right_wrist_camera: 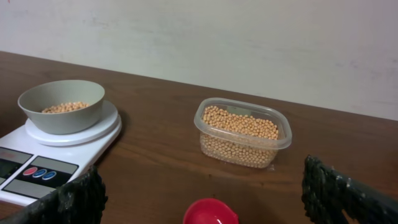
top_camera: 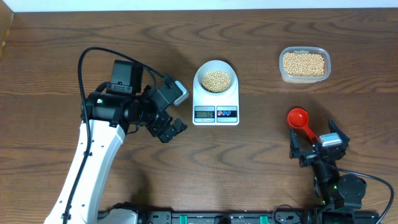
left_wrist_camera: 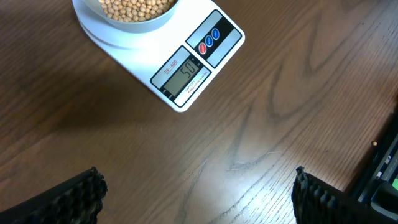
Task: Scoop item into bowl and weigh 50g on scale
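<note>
The white-rimmed bowl (top_camera: 200, 75) stands on the white scale (top_camera: 216, 114) and holds tan beans (top_camera: 216, 80). In the left wrist view the scale (left_wrist_camera: 221, 46) display (left_wrist_camera: 186, 74) reads 50, with the bowl (left_wrist_camera: 134, 23) above it. My left gripper (top_camera: 173, 129) hangs open over bare table just left of the scale, nothing between its fingers (left_wrist_camera: 81, 194). A red scoop (top_camera: 298, 117) lies on the table right of the scale. My right gripper (top_camera: 316, 143) is open right behind it, the scoop's head (right_wrist_camera: 210, 213) low in front of its spread fingers (right_wrist_camera: 336, 193), not gripped.
A clear plastic tub (top_camera: 304, 64) full of beans stands at the back right, seen also as the tub (right_wrist_camera: 242, 132) in the right wrist view beyond the scoop. The left arm's black cable (top_camera: 93, 56) loops over the table's left part.
</note>
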{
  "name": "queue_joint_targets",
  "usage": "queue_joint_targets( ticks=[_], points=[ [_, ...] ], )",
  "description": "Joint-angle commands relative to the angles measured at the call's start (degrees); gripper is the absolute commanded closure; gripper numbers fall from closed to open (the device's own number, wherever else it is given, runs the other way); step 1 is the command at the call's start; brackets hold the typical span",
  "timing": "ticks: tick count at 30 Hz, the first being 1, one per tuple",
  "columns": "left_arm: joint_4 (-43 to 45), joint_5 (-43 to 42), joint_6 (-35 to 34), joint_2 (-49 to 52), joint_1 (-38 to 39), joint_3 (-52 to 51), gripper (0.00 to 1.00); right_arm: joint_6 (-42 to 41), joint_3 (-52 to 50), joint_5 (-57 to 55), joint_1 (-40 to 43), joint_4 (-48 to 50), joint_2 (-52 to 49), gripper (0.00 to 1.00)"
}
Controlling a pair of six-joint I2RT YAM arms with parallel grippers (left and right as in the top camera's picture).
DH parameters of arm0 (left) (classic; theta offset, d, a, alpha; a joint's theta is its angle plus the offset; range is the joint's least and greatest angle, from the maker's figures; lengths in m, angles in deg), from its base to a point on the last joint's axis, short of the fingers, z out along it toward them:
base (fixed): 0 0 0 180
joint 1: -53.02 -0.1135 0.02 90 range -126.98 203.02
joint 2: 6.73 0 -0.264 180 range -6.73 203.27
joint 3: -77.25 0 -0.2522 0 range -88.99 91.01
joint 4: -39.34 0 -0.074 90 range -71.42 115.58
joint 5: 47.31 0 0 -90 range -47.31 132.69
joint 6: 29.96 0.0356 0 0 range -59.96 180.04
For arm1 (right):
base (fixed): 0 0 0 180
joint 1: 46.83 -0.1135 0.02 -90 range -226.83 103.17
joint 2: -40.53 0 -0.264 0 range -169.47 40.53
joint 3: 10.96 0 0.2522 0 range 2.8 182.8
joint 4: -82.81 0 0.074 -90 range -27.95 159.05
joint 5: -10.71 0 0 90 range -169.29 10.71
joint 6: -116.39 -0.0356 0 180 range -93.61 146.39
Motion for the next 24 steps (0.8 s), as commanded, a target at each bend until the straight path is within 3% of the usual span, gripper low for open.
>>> queue_joint_targets(
  ticks=[1, 18, 24],
  points=[
    [-0.3, 0.1, 0.7, -0.8, -0.3, 0.8, 0.02, 1.7, -0.1, -0.4, -0.4, -0.5, 0.3, 0.01],
    [-0.3, 0.1, 0.7, -0.8, -0.3, 0.8, 0.02, 1.9, -0.1, -1.7, -0.4, -0.5, 0.3, 0.01],
    [-0.3, 0.1, 0.7, -0.8, -0.3, 0.8, 0.02, -5.6, -0.1, -9.5, -0.4, -1.1, 0.4, 0.01]
  ],
)
